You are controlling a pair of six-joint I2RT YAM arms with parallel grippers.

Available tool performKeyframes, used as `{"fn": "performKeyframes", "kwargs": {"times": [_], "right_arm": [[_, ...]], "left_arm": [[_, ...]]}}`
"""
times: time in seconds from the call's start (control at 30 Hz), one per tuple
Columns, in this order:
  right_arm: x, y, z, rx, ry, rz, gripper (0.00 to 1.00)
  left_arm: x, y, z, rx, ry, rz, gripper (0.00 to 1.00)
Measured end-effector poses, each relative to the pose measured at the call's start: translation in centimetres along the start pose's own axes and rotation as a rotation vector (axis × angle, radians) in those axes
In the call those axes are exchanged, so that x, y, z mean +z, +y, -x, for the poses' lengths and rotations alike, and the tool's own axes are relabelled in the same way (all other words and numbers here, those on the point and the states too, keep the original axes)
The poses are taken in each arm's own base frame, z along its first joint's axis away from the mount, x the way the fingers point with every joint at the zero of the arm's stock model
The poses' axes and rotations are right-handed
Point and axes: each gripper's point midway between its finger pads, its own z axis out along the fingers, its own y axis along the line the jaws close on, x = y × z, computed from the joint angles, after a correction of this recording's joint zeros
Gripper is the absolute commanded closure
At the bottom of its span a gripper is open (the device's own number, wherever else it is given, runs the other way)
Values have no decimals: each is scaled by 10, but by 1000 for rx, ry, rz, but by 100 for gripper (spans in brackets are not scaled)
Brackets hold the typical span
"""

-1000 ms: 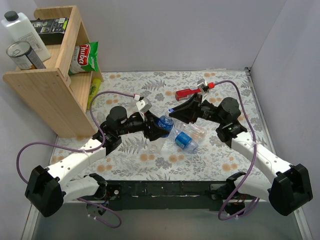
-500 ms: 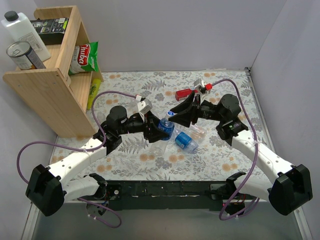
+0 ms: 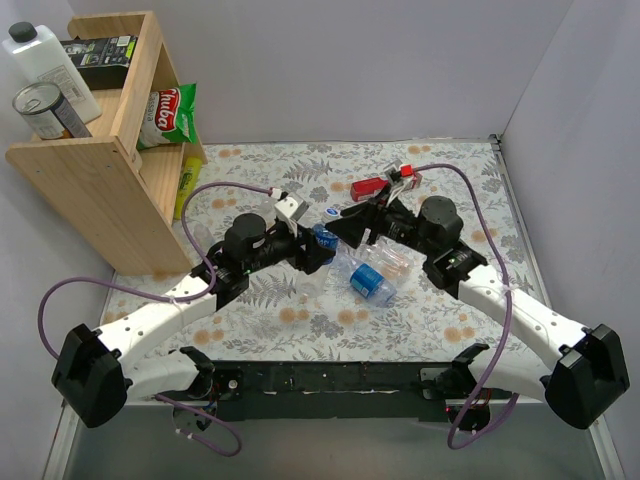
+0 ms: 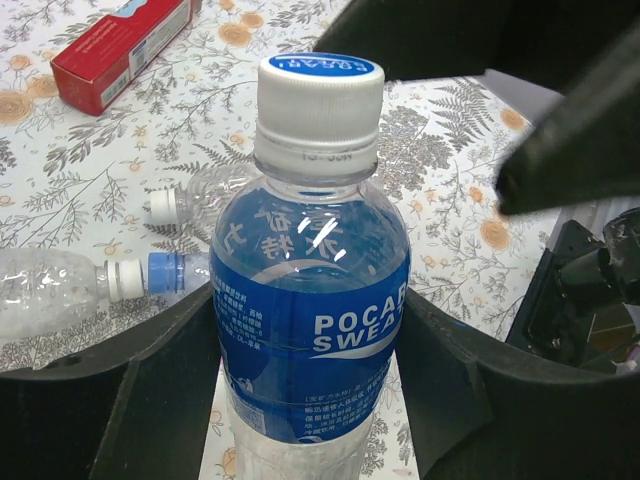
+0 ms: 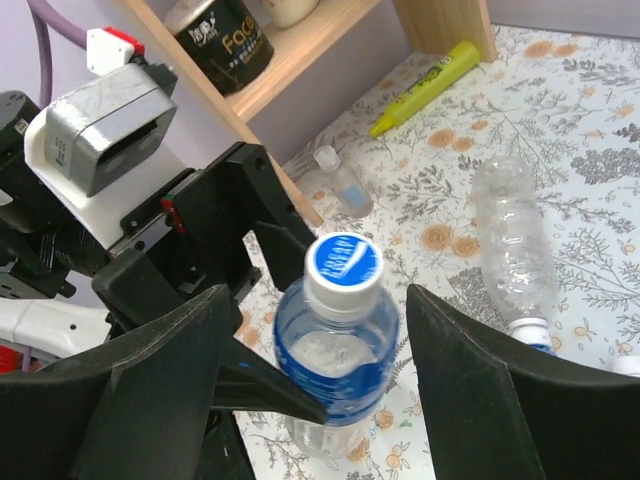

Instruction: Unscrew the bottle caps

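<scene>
A clear bottle with a blue label (image 4: 310,300) stands upright between the fingers of my left gripper (image 4: 310,345), which is shut on its body. Its bottle cap (image 4: 320,95), white with a blue top, sits on the neck. In the top view the left gripper (image 3: 316,250) holds this bottle (image 3: 322,240) mid-table. My right gripper (image 5: 320,292) is open, its fingers standing either side of the cap (image 5: 343,272) without touching it. More capped bottles lie on the cloth: one with a white cap (image 4: 125,277), another cap (image 4: 163,205) behind it.
A red box (image 3: 368,187) lies behind the right gripper (image 3: 342,222). A blue-labelled bottle (image 3: 372,283) and a clear one (image 3: 395,262) lie right of centre. The wooden shelf (image 3: 90,170) stands at the left with a jug (image 3: 45,60) and a can (image 3: 45,110) on top and a yellow marker (image 5: 425,85) at its foot.
The right gripper, shut on the cap a second ago, has opened and let go of it. The left arm has shifted the bottle slightly left and back.
</scene>
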Motion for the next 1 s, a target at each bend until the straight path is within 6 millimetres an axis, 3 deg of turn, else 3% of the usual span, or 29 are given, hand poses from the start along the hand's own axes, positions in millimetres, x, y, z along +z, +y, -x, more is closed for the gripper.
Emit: {"fn": "performKeyframes", "kwargs": {"times": [0.1,0.27,0.6,0.83,1.0], "right_arm": [[11,9,-6,-3,19,-34,30],[25,0,-2,-11,27,-136,35],[28,-9,-9,-15,42,-192,49],[31,-15,-13,-10,51,-210,83],[30,-15,-13,-7,61,-194,97]], "left_arm": [[1,4,-4,-2,13,25,98],[1,8,-4,5,12,52,98],[2,6,-11,16,37,50,98],[1,7,-13,19,46,58,98],[1,6,-13,21,46,50,98]]}}
